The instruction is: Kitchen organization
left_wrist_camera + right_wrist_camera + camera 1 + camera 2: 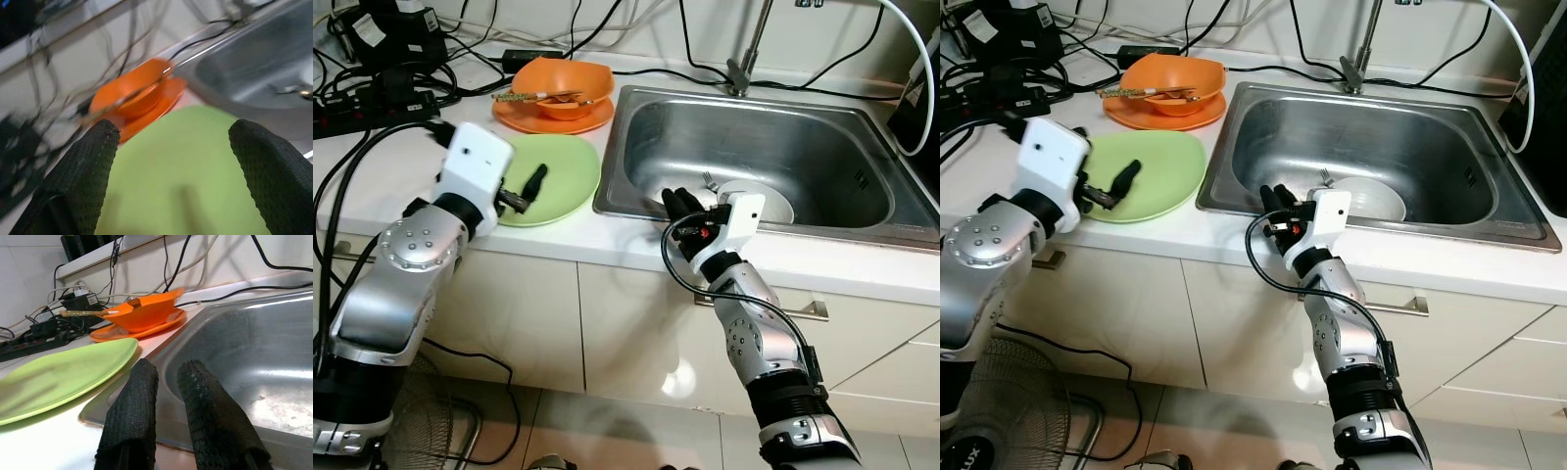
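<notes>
Left end effector (530, 186) hovers over the green plate (563, 176) on the counter (636, 240), fingers spread wide, empty. Right end effector (677, 203) sits at the sink (842, 157) front rim, fingers nearly together, holding nothing. Orange bowl (564, 86) rests on orange plate (524, 116) behind.

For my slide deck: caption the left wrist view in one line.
Left gripper open above the green plate, facing the stacked orange bowl and plate beside the sink.
</notes>
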`<state>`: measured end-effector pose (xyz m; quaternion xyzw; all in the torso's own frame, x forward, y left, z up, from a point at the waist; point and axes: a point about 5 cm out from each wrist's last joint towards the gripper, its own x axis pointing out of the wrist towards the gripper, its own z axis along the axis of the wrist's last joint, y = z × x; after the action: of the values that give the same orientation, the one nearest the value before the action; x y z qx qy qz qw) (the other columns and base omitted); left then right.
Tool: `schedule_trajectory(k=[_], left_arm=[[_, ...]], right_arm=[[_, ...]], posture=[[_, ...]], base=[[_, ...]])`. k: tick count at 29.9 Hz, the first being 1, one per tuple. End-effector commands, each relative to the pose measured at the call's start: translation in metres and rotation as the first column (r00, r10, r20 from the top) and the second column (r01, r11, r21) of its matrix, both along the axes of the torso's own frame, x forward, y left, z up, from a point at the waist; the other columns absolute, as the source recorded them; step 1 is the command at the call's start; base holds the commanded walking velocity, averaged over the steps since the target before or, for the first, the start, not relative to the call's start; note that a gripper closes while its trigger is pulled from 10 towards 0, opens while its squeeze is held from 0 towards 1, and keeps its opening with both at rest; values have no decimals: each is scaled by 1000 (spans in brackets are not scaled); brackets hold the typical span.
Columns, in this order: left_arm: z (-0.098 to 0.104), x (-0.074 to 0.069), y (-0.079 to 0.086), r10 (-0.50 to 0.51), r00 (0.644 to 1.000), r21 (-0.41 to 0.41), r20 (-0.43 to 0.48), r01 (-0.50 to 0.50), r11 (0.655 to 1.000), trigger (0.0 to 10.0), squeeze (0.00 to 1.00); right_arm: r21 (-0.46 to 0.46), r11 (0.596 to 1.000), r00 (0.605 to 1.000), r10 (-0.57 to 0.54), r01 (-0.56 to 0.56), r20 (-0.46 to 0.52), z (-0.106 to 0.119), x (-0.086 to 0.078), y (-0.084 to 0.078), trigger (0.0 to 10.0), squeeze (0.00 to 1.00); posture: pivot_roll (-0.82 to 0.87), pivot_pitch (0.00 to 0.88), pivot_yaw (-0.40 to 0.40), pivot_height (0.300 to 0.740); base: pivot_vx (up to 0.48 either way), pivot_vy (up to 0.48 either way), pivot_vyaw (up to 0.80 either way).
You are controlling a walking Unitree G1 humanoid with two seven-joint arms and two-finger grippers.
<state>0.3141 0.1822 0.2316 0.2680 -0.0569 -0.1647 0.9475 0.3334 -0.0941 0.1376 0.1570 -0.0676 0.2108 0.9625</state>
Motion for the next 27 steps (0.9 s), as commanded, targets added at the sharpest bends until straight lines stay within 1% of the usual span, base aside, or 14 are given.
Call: schedule_trajectory(k=[1, 2, 3, 5, 7, 8, 12, 15, 18, 21, 27], left_arm=[[1, 2, -10, -73, 997, 96, 36, 69, 993, 10000, 0], [-3, 4, -14, -99, 994, 144, 37, 92, 985, 10000, 0], [-6, 5, -16, -115, 993, 174, 37, 107, 979, 10000, 0], [-16, 7, -21, -148, 989, 277, 22, 137, 951, 10000, 0], [-22, 10, -23, -169, 986, 350, 7, 156, 923, 10000, 0], [-23, 11, -24, -175, 985, 372, 2, 161, 914, 10000, 0], [-24, 12, -24, -185, 983, 394, -3, 171, 903, 10000, 0], [-32, 13, -25, -187, 981, 458, -48, 188, 869, 10000, 0], [-35, 13, -24, -181, 981, 483, -65, 189, 855, 10000, 0], [-37, 9, -19, -161, 981, 522, -106, 193, 831, 10000, 0], [-36, 5, -14, -137, 981, 544, -135, 189, 817, 10000, 0]], right_arm=[[-10, 1000, 1000, -13, 13, -8, 0, 1, -2, 10000, 0], [-7, 1000, 1000, -16, 16, -7, 0, 1, -2, 10000, 0], [-5, 1000, 1000, -18, 18, -7, 0, 1, -2, 10000, 0], [-1, 1000, 1000, -22, 22, -6, 0, 2, -1, 10000, 0], [2, 1000, 1000, -26, 26, -5, 1, 2, -1, 10000, 0], [3, 1000, 1000, -29, 29, -5, 1, 2, -1, 10000, 0], [5, 999, 999, -33, 33, -6, 0, 2, -2, 10000, 0], [9, 999, 999, -39, 39, -9, -1, 1, -2, 10000, 0], [9, 999, 999, -40, 40, -10, -1, 1, -2, 10000, 0], [12, 999, 999, -44, 44, -10, 0, 2, -2, 10000, 0], [14, 999, 999, -39, 39, -12, 0, 2, -1, 10000, 0]], posture=[[134, 59, -14, 740], [134, 58, -13, 740], [134, 58, -13, 740], [128, 60, -3, 740], [126, 63, 1, 740], [126, 62, 3, 740], [124, 64, 7, 740], [123, 66, 9, 740], [123, 70, 9, 740], [131, 74, 5, 740], [139, 76, 2, 740]], base=[[0, 0, 0], [0, 0, 0], [0, 0, 0], [0, 0, 0], [0, 0, 0], [0, 0, 0], [0, 0, 0], [0, 0, 0], [0, 0, 0], [0, 0, 0], [0, 0, 0]])
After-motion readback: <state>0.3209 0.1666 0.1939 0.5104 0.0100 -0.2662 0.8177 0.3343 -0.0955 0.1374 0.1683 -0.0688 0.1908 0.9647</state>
